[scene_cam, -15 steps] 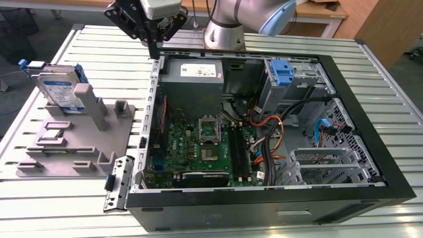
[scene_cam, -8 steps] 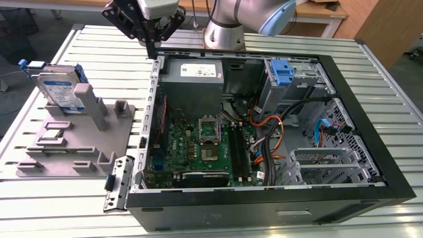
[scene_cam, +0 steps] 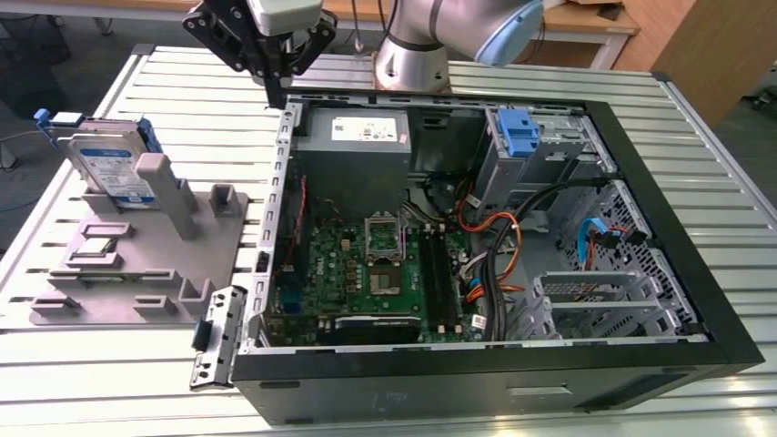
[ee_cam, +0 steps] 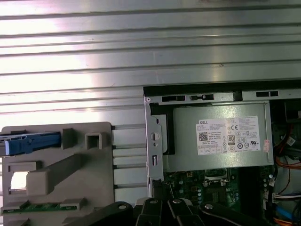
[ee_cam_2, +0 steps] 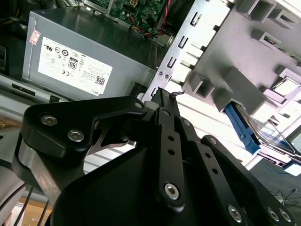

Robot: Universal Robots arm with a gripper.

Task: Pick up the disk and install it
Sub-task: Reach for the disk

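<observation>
Claw (scene_cam: 277,94), seemingly closed and empty, hovers by the case (scene_cam: 486,387); disk (scene_cam: 107,168) stands in grey holder (scene_cam: 146,273).

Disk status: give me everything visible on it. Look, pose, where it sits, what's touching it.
The disk is a flat, rectangular silver-grey drive with a white-and-blue label on its facing side and blue plastic rails along its edges. It stands on edge, leaning slightly, in the grey holder on the slatted table, to the exterior view's left of the open computer case. Only the holder's posts appear to touch it. The tool is apart from it, by the case's edge, shut and holding nothing.
</observation>
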